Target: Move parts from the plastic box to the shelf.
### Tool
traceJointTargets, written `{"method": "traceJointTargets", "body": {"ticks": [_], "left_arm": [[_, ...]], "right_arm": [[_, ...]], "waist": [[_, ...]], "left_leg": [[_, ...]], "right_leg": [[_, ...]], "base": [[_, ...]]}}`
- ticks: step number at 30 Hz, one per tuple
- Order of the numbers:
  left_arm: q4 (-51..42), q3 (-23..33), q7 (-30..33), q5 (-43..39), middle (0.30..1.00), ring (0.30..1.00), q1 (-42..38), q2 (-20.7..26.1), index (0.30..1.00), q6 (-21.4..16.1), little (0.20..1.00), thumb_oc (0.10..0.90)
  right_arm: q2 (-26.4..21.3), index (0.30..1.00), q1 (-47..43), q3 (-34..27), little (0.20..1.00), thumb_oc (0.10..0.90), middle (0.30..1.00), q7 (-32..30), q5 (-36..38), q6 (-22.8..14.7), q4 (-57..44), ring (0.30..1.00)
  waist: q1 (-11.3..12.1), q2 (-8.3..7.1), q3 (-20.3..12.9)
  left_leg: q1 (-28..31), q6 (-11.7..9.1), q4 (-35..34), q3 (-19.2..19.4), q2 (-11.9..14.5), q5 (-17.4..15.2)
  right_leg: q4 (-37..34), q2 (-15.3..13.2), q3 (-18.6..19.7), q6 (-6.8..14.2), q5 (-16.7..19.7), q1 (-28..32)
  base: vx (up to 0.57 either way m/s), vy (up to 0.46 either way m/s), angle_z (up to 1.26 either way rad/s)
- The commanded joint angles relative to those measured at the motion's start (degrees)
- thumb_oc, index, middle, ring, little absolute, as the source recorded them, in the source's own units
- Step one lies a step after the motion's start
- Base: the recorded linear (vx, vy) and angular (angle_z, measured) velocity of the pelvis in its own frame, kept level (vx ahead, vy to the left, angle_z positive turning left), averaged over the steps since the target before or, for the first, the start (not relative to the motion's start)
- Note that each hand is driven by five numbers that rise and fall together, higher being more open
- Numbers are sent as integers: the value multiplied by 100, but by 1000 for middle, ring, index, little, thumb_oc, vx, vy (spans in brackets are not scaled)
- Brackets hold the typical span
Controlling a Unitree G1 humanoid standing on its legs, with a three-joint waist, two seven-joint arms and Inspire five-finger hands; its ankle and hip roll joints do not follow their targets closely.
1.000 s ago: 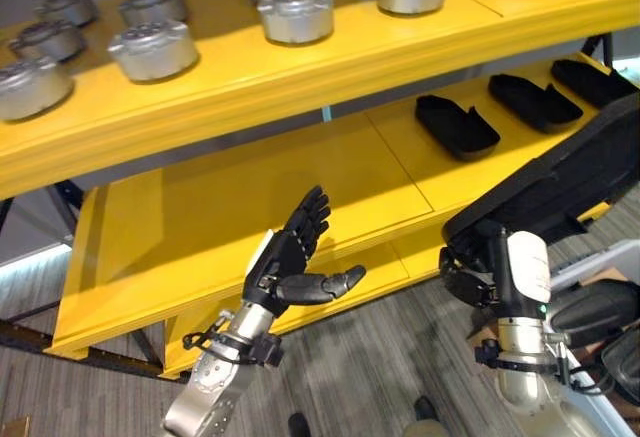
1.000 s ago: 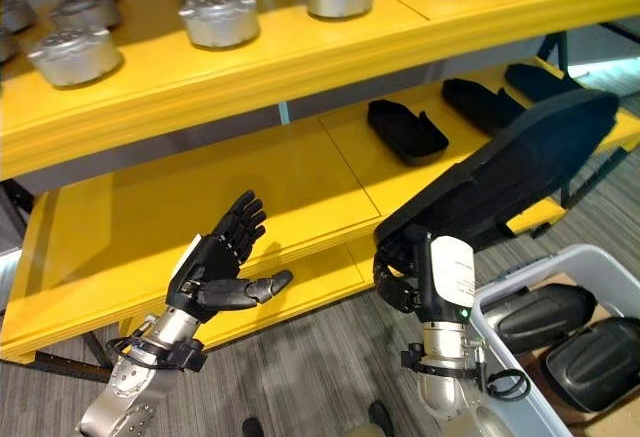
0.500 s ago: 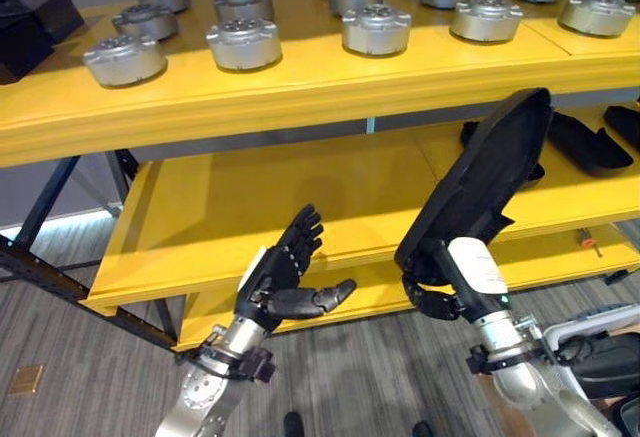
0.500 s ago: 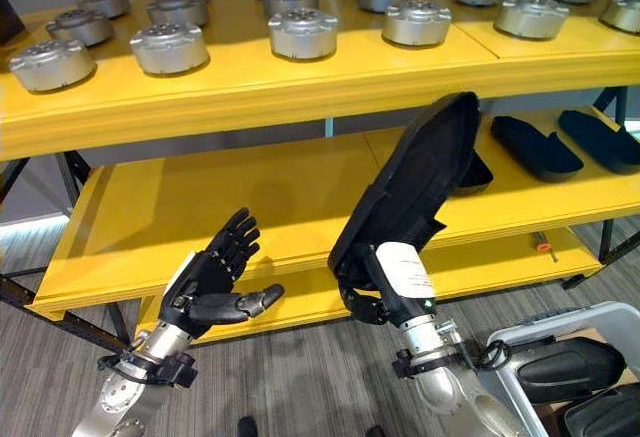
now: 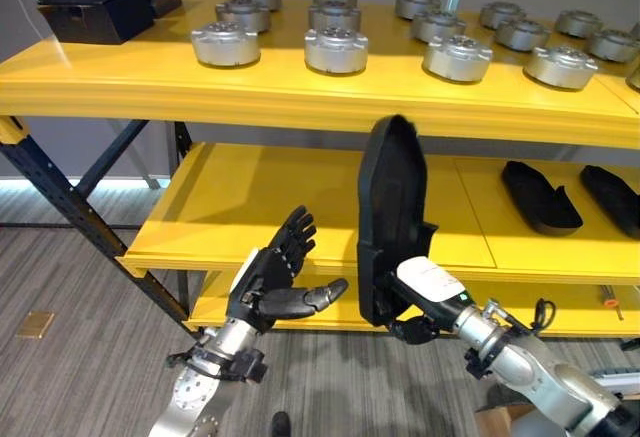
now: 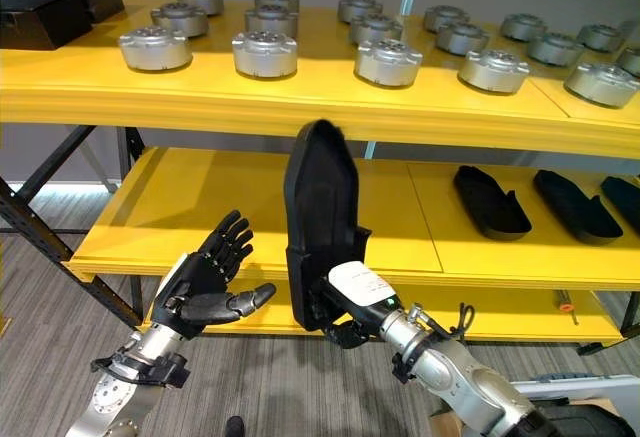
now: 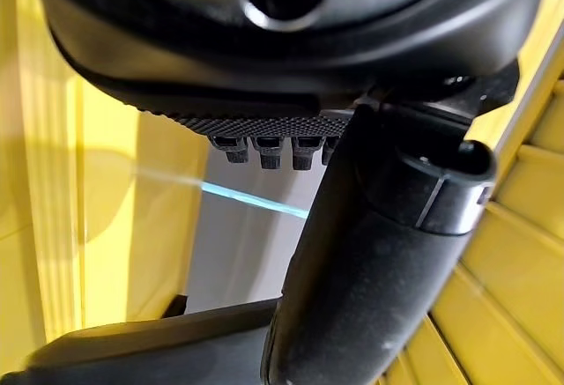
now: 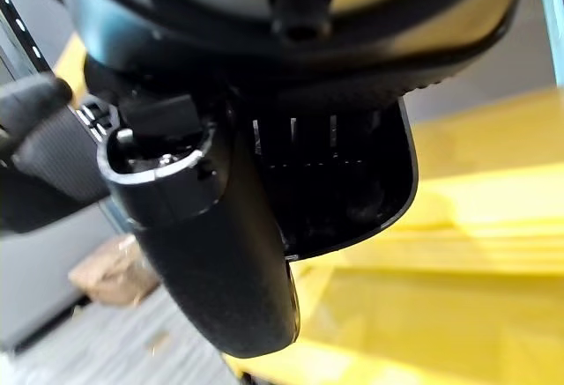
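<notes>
At the far left of the top shelf (image 5: 120, 82) sit two black boxes (image 5: 95, 9), and to their right rows of round silver metal parts (image 5: 336, 49) run along that level. Below them, near the left, the left robot hand (image 5: 275, 279) is raised in front of the lower shelf (image 5: 230, 212) with its fingers straight and spread, thumb out, palm turned toward the middle; it holds nothing. Just to its right, but apart from it, the right robot hand (image 5: 415, 309) is clamped round the lower end of a long black moulded part (image 5: 388, 212), which stands nearly upright with its upper tip in front of the top shelf's front edge. The right wrist view shows the fingers curled behind the part's rim and the thumb across it. Further right, three more black moulded parts (image 5: 540, 197) of the same kind lie flat on the lower shelf. At the lower right, a corner of the plastic box (image 6: 580, 385) shows beside the right arm. The step in hand looks to be the carry to the shelf. Next the part likely has to be tipped flat and laid on the bare stretch of the lower shelf left of the three already there, perhaps steadied by the open left robot hand, keeping its tip clear of the top shelf's edge.
</notes>
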Motion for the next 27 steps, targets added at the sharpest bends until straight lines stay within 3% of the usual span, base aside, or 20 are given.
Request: {"method": "traceJointTargets", "body": {"ticks": [1, 6, 9, 10, 14, 16, 17, 21, 22, 23, 26, 27], "left_arm": [[-264, 293, -323, -133, 1000, 1000, -570, -17, 1000, -344, 1000, 900], [-182, 261, -340, -63, 1000, 1000, -676, -140, 1000, -326, 1000, 900], [-160, 305, -465, -54, 1000, 1000, -625, -176, 1000, -364, 1000, 900], [-137, 351, -546, -56, 1000, 1000, -537, -200, 1000, -475, 1000, 900], [-43, 407, -517, -81, 1000, 1000, -571, -237, 1000, -568, 1000, 900], [25, 359, -481, 1, 1000, 1000, -643, -259, 1000, -619, 1000, 900], [-17, 342, -434, 106, 1000, 1000, -634, -272, 1000, -645, 1000, 900], [-55, 320, -360, 113, 1000, 1000, -598, -277, 1000, -675, 1000, 900], [-65, 382, -344, 147, 1000, 1000, -582, -276, 1000, -677, 1000, 900], [-93, 412, -356, 149, 1000, 1000, -560, -286, 1000, -663, 1000, 900], [-111, 414, -436, 118, 1000, 1000, -607, -288, 1000, -607, 1000, 900], [-122, 384, -480, 91, 1000, 1000, -658, -273, 1000, -561, 1000, 900]], "right_arm": [[-53, 300, -1124, -9, 300, 400, 300, 280, 385, 47, 216, 300], [240, 300, -1501, 168, 300, 400, 300, -273, -71, 43, 1068, 300], [346, 300, -1466, 191, 300, 400, 300, -703, -973, -218, 1230, 300], [353, 300, -1343, 346, 300, 400, 300, -935, -1695, -521, 1188, 300], [336, 300, -1270, 697, 300, 400, 300, -1253, -2234, -673, 1267, 300], [376, 300, -1490, 835, 300, 400, 300, -1473, -2153, -420, 1467, 300], [377, 300, -1710, 828, 300, 400, 300, -1720, -2136, 4, 1634, 300], [376, 300, -1743, 710, 300, 400, 300, -1806, -2136, 226, 1671, 300], [385, 300, -1783, 538, 300, 400, 300, -1909, -2107, 540, 1751, 300], [418, 300, -1799, 430, 300, 400, 300, -1986, -2112, 625, 1858, 300], [406, 300, -1922, 235, 300, 400, 300, -1988, -1978, 819, 2087, 300], [388, 300, -1992, 120, 300, 400, 300, -2004, -1785, 971, 2229, 300]], "waist": [[156, 46, -50], [289, -15, 45], [342, -20, 111], [397, -23, 173], [458, -43, 230], [484, -61, 234], [534, -81, 240], [552, -85, 248], [567, -87, 301], [575, -89, 320], [534, -78, 320], [482, -71, 309]], "left_leg": [[602, 442, -26, 337, -234, -724], [591, 563, 44, 347, -334, -741], [546, 608, 145, 385, -346, -778], [490, 630, 218, 519, -355, -814], [473, 654, 262, 770, -366, -836], [480, 656, 240, 806, -363, -826], [455, 675, 248, 847, -380, -839], [429, 699, 283, 881, -390, -855], [441, 742, 357, 907, -391, -900], [449, 762, 383, 907, -401, -910], [422, 761, 463, 796, -406, -943], [426, 741, 510, 693, -428, -1000]], "right_leg": [[199, 254, -340, -242, 408, -291], [604, 196, -463, -241, 299, -370], [767, 135, -509, -212, 311, -454], [819, 71, -636, -170, 351, -501], [735, -23, -873, -101, 507, -524], [739, -29, -903, -81, 568, -562], [774, -9, -974, -92, 548, -548], [912, 5, -1041, -125, 500, -592], [1194, 8, -1129, -171, 415, -623], [1324, 18, -1138, -193, 410, -653], [1216, 137, -972, -244, 383, -718], [962, 193, -735, -222, 460, -718]], "base": [[37, 187, 13], [11, 142, 5], [-14, 90, 5], [-45, 77, 3], [-34, 59, -22], [-27, 46, -28], [-24, 39, -15], [-16, 27, -6], [19, 14, -6], [30, 2, -6], [61, -62, 0], [84, -95, 3]]}}
